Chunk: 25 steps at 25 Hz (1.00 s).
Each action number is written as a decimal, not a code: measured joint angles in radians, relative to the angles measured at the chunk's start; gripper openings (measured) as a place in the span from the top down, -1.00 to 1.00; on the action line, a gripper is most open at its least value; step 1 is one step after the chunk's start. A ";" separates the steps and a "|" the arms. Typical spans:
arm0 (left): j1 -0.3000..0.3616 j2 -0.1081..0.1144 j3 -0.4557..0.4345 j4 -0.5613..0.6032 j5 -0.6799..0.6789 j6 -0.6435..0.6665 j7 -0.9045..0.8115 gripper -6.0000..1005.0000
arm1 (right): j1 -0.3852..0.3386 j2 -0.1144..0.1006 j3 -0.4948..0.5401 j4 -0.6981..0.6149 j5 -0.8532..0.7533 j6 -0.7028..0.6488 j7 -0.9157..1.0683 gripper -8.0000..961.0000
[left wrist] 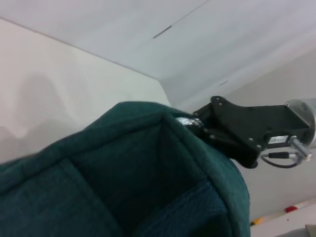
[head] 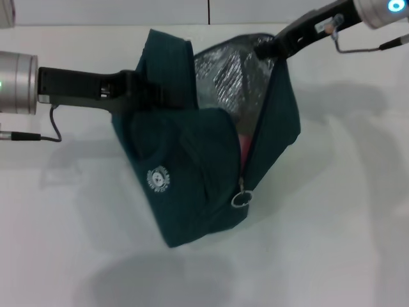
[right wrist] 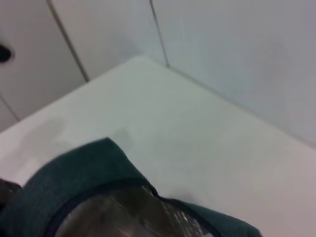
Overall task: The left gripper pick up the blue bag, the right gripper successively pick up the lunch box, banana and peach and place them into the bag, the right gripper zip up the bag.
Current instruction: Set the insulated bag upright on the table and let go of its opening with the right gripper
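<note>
The large dark teal-blue fabric bag is seen at the middle of the head view, lifted above the white table, over which its shadow is cast toward six o'clock. Its mouth is partly open, and crinkled silver foil lining is exposed at twelve o'clock of the bag. A small white round logo is printed on the front panel at about eight o'clock of the bag's centre, and a metal ring zipper pull hangs at about four o'clock, at the lower end of the open zipper line. Through the zipper gap a sliver of something pink is visible inside; what it is cannot be told. The bag's upper edge at ten o'clock is held by the left gripper, which is reached in from nine o'clock and is closed on the fabric. The right gripper is placed at the bag's rim at about one o'clock, its black body running out toward the upper right corner; its fingers are closed. In the left wrist view the teal fabric fills the foreground and the right gripper's black body is seen beyond the bag's edge.
</note>
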 joint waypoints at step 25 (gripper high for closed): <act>-0.073 -0.086 0.011 -0.209 -0.072 -0.194 0.096 0.92 | -0.342 -0.011 0.159 -0.477 0.347 -0.196 0.001 0.97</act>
